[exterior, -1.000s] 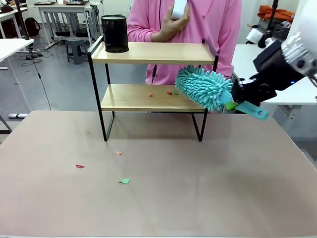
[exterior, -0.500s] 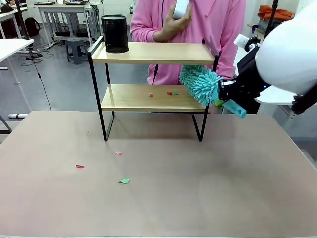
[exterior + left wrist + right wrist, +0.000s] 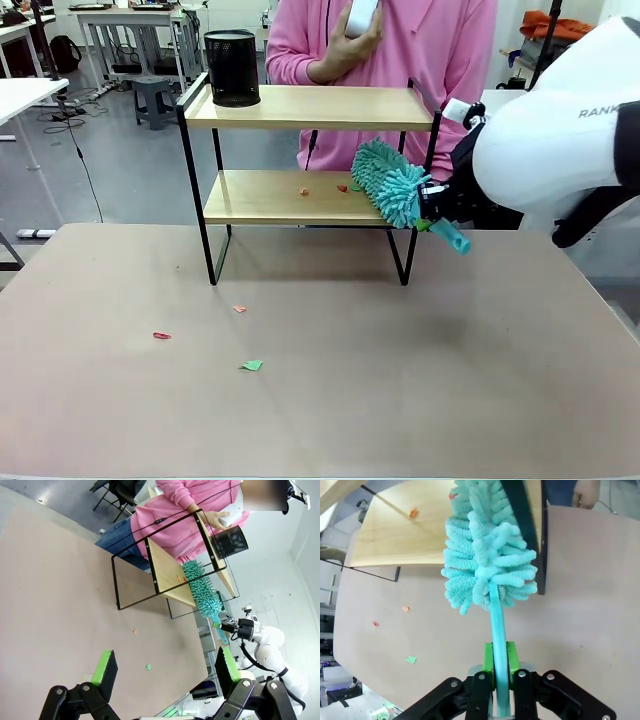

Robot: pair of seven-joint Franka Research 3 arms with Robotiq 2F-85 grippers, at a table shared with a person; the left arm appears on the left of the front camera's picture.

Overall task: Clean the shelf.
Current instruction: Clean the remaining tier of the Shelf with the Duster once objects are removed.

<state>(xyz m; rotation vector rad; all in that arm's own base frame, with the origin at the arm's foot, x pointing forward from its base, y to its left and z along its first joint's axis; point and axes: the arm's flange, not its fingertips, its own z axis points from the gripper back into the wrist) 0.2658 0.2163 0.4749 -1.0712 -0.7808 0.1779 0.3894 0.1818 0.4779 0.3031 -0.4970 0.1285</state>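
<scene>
The shelf, a thin black frame with two light wooden boards, stands upright at the table's far edge.

Open table fills the lower frame but for paper scraps lower left, while up at centre the lower tier of the shelf is blocked on its right by the teal duster, the top board's left corner by a mesh cup.

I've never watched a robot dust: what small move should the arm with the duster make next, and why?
Probably sweep the duster left along the lower board of the shelf: its head is at the board's right end, and scraps lie just left of it.
</scene>
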